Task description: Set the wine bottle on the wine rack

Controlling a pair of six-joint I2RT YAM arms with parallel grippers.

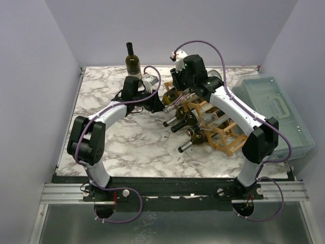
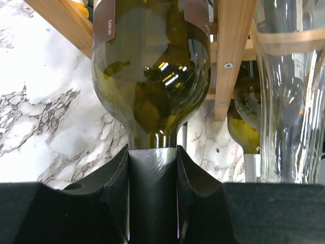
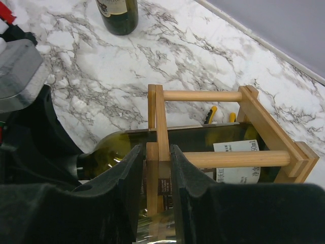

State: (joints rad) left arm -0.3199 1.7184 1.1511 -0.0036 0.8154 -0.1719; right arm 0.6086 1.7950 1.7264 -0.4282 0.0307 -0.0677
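Observation:
The wooden wine rack [image 1: 216,124] stands right of centre with several bottles lying in it. My left gripper [image 1: 154,103] is shut on the dark foil neck [image 2: 152,173] of a green wine bottle [image 2: 152,66]. That bottle's body lies in the rack's top far-left cell [image 1: 171,95]. My right gripper [image 1: 186,87] is above that cell. In the right wrist view the gripper [image 3: 155,150] is part open and an upright rack stick [image 3: 161,122] shows between its fingers, with the bottle [image 3: 213,140] lying under it. A second green wine bottle [image 1: 133,60] stands upright at the back.
A translucent grey-green lidded box [image 1: 277,114] sits at the right table edge beside the rack. A clear bottle [image 2: 289,101] lies in the neighbouring cell. Other bottle necks [image 1: 179,127] stick out of the rack toward the front left. Walls close in the table's back and sides.

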